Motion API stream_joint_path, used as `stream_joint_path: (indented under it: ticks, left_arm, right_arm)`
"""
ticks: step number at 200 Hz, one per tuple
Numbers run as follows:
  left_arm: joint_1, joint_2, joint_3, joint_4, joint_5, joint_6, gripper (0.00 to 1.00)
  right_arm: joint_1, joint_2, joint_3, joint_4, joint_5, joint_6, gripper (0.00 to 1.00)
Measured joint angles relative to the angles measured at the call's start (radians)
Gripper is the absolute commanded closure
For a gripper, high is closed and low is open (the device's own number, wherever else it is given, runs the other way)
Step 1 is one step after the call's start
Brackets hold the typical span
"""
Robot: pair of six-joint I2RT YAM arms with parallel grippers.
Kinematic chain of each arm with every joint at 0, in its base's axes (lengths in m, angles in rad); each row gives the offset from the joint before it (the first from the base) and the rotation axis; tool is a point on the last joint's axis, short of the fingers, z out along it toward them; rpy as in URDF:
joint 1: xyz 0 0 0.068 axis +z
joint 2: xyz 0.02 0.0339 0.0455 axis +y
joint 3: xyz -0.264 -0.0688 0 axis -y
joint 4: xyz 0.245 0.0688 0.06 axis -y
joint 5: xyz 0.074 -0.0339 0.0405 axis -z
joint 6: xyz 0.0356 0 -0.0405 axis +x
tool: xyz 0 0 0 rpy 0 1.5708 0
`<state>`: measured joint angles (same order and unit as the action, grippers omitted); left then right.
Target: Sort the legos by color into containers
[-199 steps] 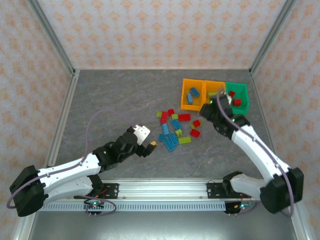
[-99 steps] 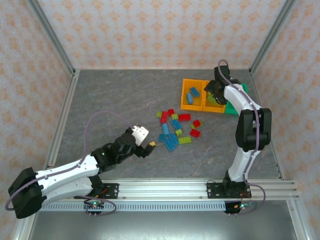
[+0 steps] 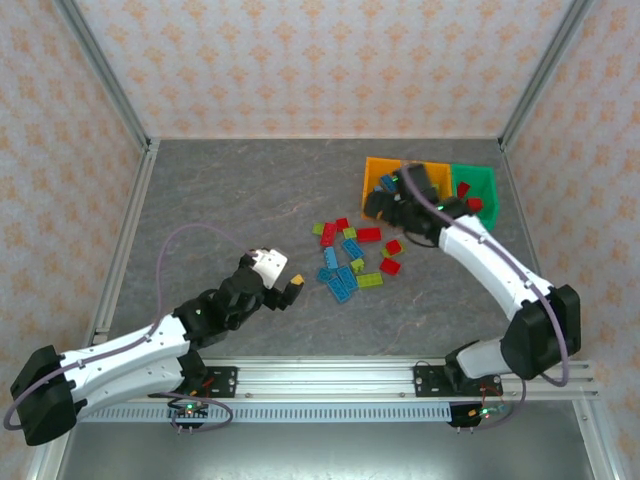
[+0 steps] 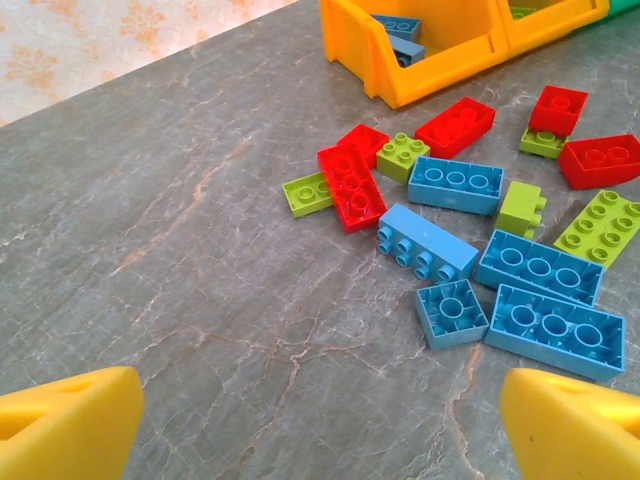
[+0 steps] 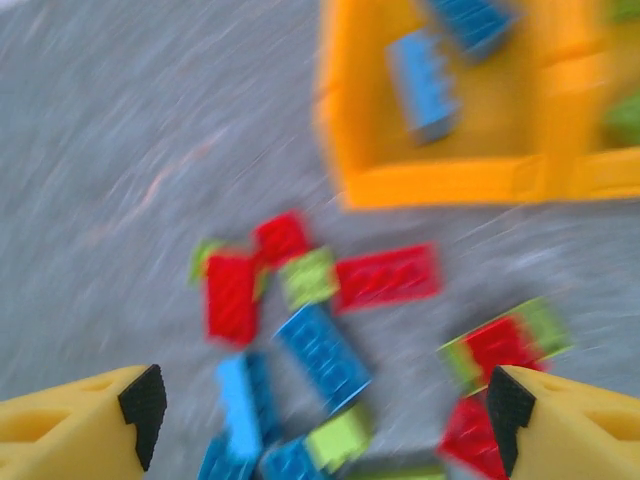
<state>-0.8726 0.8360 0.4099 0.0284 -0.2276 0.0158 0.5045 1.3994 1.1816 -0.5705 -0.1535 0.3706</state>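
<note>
Left hand (image 4: 320,420) and right hand (image 5: 325,405) are released, empty, the left waiting to the left of the loose legos (image 4: 428,243), the right moving toward them.

In the right wrist view the legos (image 5: 325,350) are being smeared by blur, and their studs are not being resolved. The bins (image 5: 440,180) are being cut off there by the top edge (likewise in the left wrist view). From above, they are being partly covered by the right arm (image 3: 480,250). The left fingers (image 4: 70,425) are being cropped by the bottom edge.
</note>
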Motion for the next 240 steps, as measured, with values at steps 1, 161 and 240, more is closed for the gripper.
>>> stream_joint_path:
  ticks: [1,161,240]
  left_arm:
    - [0.000,-0.001,0.000,0.000,0.000,0.000,0.07]
    - [0.000,0.027,-0.006,-0.001,0.003,0.001,0.07]
    - [0.000,0.027,-0.006,0.000,0.010,0.001,0.07]
  right_arm:
    - [0.010,0.002,0.000,-0.001,-0.002,-0.004,0.15]
    - [0.121,0.525,0.132,-0.061,0.016,-0.174,0.57]
    - [0.121,0.258,-0.023,-0.004,0.017,-0.130,0.72]
